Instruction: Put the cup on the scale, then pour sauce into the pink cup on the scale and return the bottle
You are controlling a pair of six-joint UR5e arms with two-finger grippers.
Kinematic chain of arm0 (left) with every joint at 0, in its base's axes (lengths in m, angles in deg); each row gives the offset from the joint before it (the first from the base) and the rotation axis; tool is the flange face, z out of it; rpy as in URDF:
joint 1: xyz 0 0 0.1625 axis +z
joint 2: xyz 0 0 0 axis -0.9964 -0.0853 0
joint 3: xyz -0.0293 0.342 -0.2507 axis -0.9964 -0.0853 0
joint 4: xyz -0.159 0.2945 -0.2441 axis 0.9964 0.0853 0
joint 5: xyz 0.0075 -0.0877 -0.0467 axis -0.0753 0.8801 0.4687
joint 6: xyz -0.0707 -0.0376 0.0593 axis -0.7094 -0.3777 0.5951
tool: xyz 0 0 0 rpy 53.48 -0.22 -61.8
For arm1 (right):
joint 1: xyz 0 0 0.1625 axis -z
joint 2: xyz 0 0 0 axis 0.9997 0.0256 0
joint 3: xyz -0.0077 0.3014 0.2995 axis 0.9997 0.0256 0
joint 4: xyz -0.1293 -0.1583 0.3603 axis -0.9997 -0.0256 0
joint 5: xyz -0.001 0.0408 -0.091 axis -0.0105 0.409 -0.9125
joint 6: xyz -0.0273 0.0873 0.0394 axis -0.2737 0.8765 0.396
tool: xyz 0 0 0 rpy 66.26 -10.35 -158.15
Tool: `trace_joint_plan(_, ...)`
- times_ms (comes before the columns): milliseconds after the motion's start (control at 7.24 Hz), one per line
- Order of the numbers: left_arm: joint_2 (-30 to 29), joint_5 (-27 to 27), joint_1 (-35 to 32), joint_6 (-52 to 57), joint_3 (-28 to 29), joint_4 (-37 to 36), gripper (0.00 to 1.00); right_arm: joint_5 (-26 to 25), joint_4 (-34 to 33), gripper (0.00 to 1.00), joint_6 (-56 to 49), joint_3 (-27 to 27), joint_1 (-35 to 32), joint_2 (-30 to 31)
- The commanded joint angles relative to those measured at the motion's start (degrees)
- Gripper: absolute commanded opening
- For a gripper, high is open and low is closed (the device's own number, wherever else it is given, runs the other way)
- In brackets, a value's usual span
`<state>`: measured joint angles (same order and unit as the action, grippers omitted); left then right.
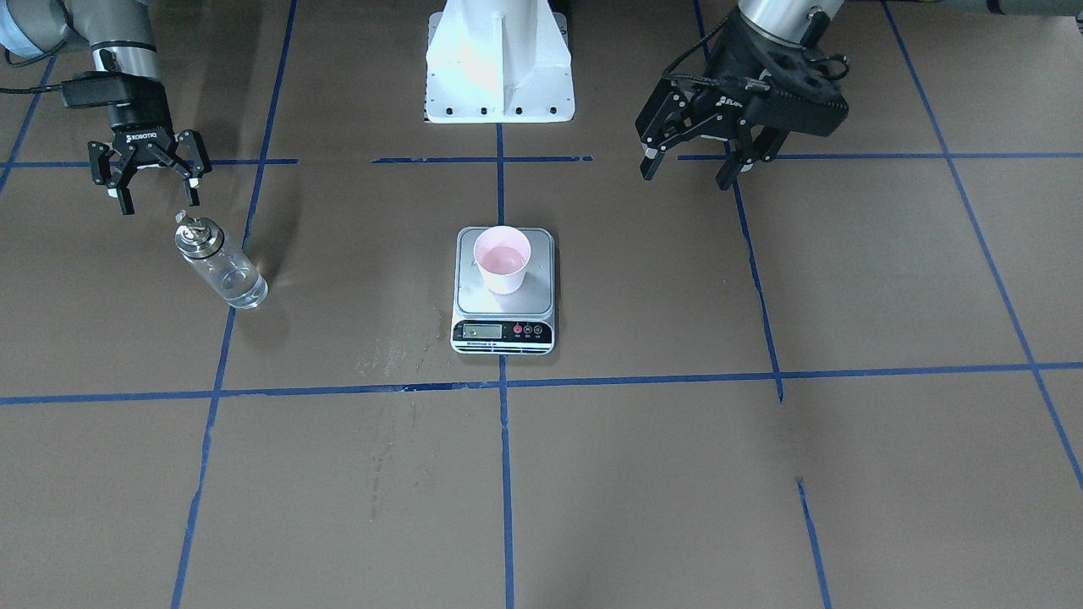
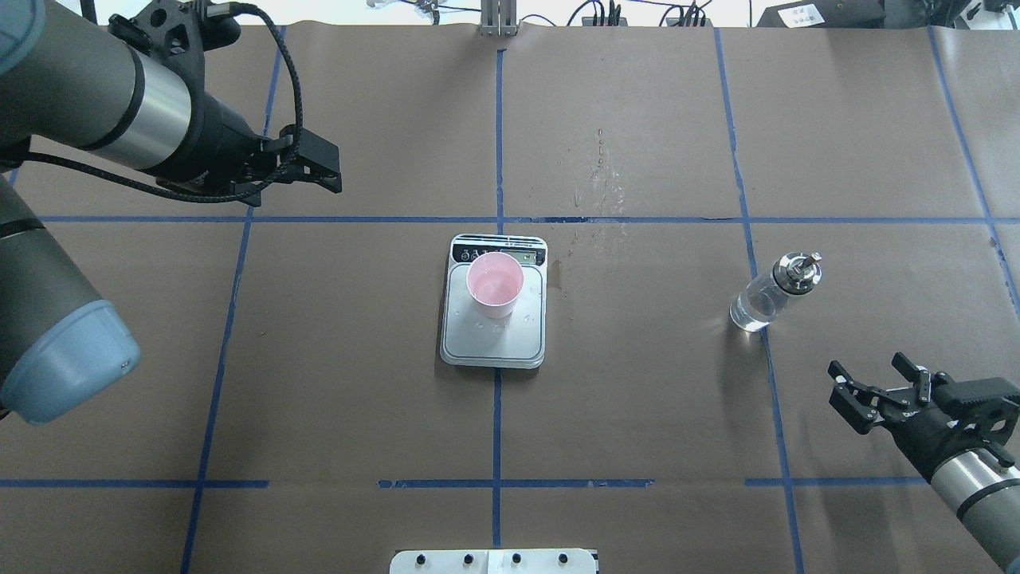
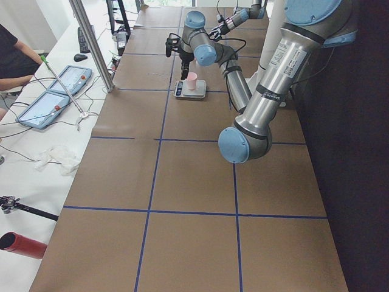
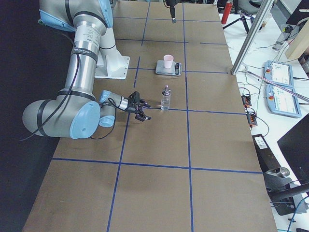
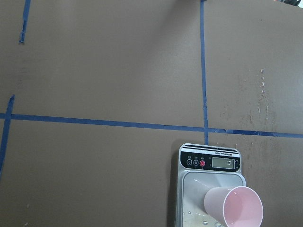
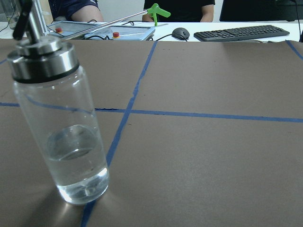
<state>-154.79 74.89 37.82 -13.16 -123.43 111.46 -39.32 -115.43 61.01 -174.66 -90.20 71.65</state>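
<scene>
The cup (image 1: 503, 260) stands on the scale (image 1: 541, 292), toward its display end, so the first step is done. The bottle (image 1: 222, 269) stands upright on the worktop (image 1: 761, 474), well apart from the scale on the robot's right, roughly a third full. Drops (image 2: 478, 324) on the scale's plate suggest the pouring is done too, which would leave little to do. The right pincer (image 1: 159, 201) is spread and empty, beyond the bottle from the scale. The left pincer (image 1: 687, 176), also spread, hangs well off the scale's other side. "ROBOTIQ" shows on the right pincer; the scale's display is illegible.
</scene>
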Motion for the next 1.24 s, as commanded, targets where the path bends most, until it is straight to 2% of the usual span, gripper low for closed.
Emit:
trace_joint_plan(0, -0.01, -0.09, 0.00, 0.66, 0.13, 0.07, 1.00, 6.99, 3.69, 1.00, -5.37, 1.15, -6.47, 0.00)
trace_joint_plan(138, 0.16, -0.27, 0.00, 1.10, 0.22, 0.16, 1.00, 10.15, 6.15, 1.00, -7.41, 3.95, -9.98, -0.87)
trace_joint_plan(276, 0.25, -0.53, -0.52, 5.63, 1.09, -0.02, 1.00, 16.97, 8.01, 1.00, -10.04, 6.24, -15.50, -2.27)
trace_joint_plan(553, 3.58, -0.27, -4.45, 14.32, 2.41, 0.16, 1.00, 25.62, 9.08, 1.00, -16.37, 8.02, -24.31, -4.74)
trace_joint_plan(829, 8.41, 0.43, -10.60, 27.14, 4.60, 0.07, 1.00, 41.91, 8.30, 1.00, -23.12, 9.94, -38.07, -8.59)
trace_joint_plan(967, 10.86, 4.61, -15.16, 34.95, 6.53, -0.02, 1.00, 54.62, 4.29, 1.00, -25.60, 12.04, -47.71, -13.40)
trace_joint_plan(1106, 11.93, 8.40, -20.16, 43.03, 9.77, -0.02, 1.00, 64.75, -1.93, 1.00, -30.75, 13.28, -55.99, -18.14)
